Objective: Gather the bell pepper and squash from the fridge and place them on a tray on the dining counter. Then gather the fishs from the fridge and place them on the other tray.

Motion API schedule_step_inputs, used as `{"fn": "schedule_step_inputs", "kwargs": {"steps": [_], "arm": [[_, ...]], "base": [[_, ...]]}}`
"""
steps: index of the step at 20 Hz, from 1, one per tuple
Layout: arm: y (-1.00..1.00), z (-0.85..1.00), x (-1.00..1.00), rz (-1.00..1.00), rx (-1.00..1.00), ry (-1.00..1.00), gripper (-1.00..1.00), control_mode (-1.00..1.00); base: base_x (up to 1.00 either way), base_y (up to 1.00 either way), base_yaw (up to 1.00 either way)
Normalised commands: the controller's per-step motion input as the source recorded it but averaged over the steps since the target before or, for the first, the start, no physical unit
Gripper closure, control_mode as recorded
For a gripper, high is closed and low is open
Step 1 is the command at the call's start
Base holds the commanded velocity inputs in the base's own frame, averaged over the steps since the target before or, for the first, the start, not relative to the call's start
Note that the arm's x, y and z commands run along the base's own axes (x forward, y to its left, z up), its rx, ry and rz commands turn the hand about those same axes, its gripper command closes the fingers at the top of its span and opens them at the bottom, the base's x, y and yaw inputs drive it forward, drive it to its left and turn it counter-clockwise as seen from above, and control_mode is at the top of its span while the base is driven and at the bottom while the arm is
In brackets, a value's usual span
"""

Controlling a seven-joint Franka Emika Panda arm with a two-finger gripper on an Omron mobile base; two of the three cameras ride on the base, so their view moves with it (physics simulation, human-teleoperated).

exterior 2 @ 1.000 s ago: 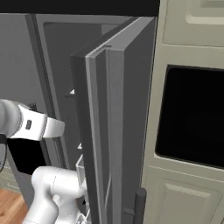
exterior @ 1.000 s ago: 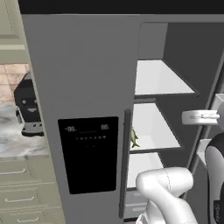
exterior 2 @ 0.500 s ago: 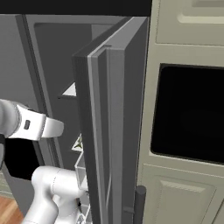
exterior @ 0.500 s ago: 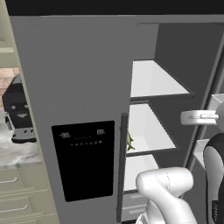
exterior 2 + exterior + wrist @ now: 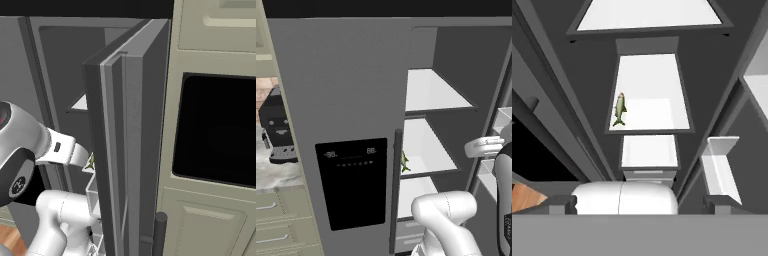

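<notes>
Fridge (image 5: 346,90) open on the right side, one fish on a shelf, gripper empty.

We find the right door (image 5: 127,150) swung out and the left door shut; its black dispenser panel (image 5: 353,182) carries a small pale display of digits, and a dark handle (image 5: 395,190) runs beside it. In the hand view the gripper (image 5: 639,202) faces the open compartment with its fingers (image 5: 562,202) spread wide, holding nothing. A greenish-silver fish (image 5: 620,109) lies at the left edge of the middle white shelf (image 5: 657,112), well apart from the fingers; the left base view shows its tail (image 5: 404,162) just past the door edge. We note a drawer (image 5: 648,152) below that shelf and a door bin (image 5: 722,170) to the right. A dark appliance (image 5: 277,127) stands on the worktop left of the fridge.
</notes>
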Motion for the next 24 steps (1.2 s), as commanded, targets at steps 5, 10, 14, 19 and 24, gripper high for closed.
{"fn": "schedule_step_inputs", "kwargs": {"steps": [5,10,14,19,24], "arm": [[0.01,-0.52,0.16,0.05,0.00,-0.02,-1.00,-1.00],[0.07,-0.33,0.50,0.08,0.00,-0.14,-1.00,-1.00],[0.21,-0.14,0.68,0.04,0.00,-0.04,-1.00,-1.00],[0.35,-0.18,0.57,0.02,0.00,0.00,-1.00,-1.00],[0.06,-0.24,0.57,0.11,0.00,0.00,-1.00,-1.00]], "base": [[0.00,0.00,0.00],[0.00,0.00,0.00],[0.00,0.00,0.00],[0.00,0.00,0.00],[0.00,0.00,0.00]]}}
